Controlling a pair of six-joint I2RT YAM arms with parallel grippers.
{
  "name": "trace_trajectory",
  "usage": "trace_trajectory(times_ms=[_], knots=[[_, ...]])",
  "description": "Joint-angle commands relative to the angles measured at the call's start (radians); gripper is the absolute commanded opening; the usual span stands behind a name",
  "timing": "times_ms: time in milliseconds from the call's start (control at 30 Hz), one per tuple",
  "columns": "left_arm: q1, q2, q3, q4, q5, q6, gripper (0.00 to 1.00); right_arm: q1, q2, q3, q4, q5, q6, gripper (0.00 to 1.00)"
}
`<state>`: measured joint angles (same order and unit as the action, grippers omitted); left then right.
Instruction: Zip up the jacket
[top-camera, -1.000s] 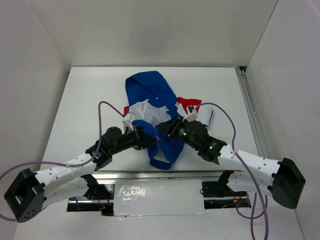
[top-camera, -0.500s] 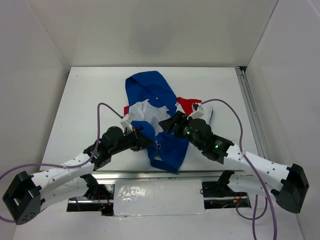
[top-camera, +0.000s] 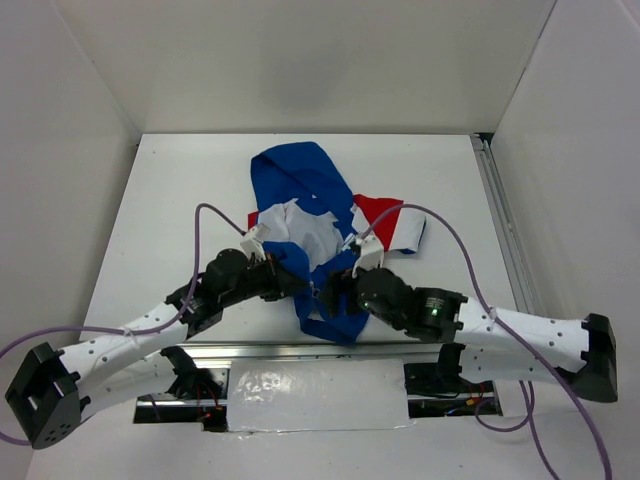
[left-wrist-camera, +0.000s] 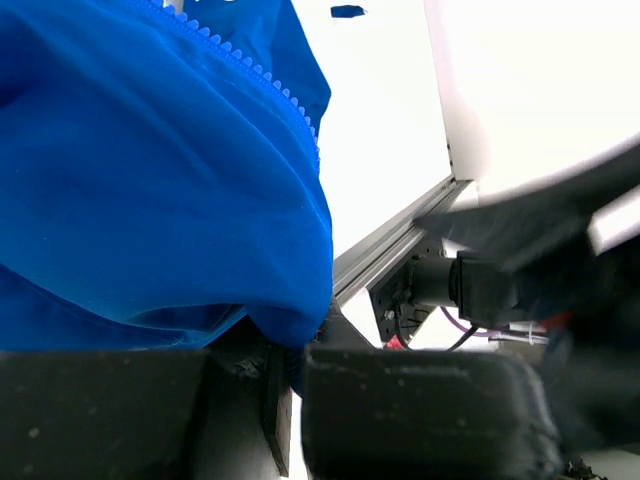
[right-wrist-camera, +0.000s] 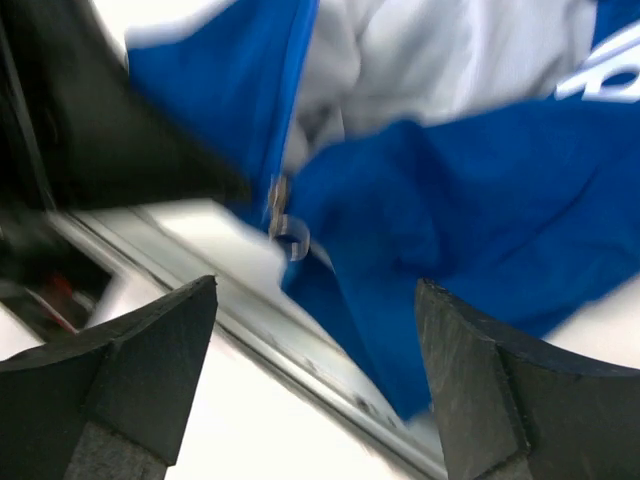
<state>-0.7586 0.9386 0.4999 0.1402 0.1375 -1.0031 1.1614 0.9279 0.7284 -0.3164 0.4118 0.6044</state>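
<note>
FRONT LEFT OPEN: The jacket lies crumpled at the middle of the white counter. Its hood points toward the far wall, and its front is spread to show the pale lining. A red-and-white sleeve is flung out to the right. The blue lower edge droops toward the metal rail along the counter's near side.

Both arms crowd that lower front. The left end effector is clamped on a fold of blue cloth. Its wrist view shows the fabric pinched between the dark fingers, with zipper teeth running up the panel above.

The right end effector, just beside it, hangs with its fingers spread wide and nothing between them. The metal zipper pull dangles in the gap ahead, untouched. A dark, blurred part of the left arm blocks the left of that view. Purple cables loop over each arm beside the cloth.
</note>
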Motion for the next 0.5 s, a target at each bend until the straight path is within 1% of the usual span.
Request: trace_trajectory(times_ms=[0,33,100,133,200,333,467], knots=[[-0.005,0.005,0.058,-0.020,-0.027,-0.023,0.00,0.138,0.089,0.063,-0.145,0.221,-0.046,0.87],[-0.005,0.006,0.061,-0.027,-0.026,-0.026,0.00,0.193,0.168,0.081,-0.179,0.296,-0.048,0.88],[-0.005,0.009,0.068,-0.034,-0.026,-0.028,0.00,0.221,0.253,0.137,-0.231,0.373,-0.020,0.88],[-0.005,0.009,0.068,-0.036,-0.026,-0.031,0.00,0.224,0.328,0.155,-0.281,0.422,-0.008,0.88],[-0.005,0.006,0.065,-0.034,-0.019,-0.032,0.00,0.251,0.408,0.181,-0.302,0.510,0.008,0.87],[-0.005,0.003,0.065,-0.037,-0.022,-0.035,0.00,0.267,0.411,0.175,-0.250,0.558,-0.006,0.87],[-0.005,-0.004,0.058,-0.033,-0.015,-0.035,0.00,0.267,0.411,0.163,-0.222,0.665,0.008,0.87]])
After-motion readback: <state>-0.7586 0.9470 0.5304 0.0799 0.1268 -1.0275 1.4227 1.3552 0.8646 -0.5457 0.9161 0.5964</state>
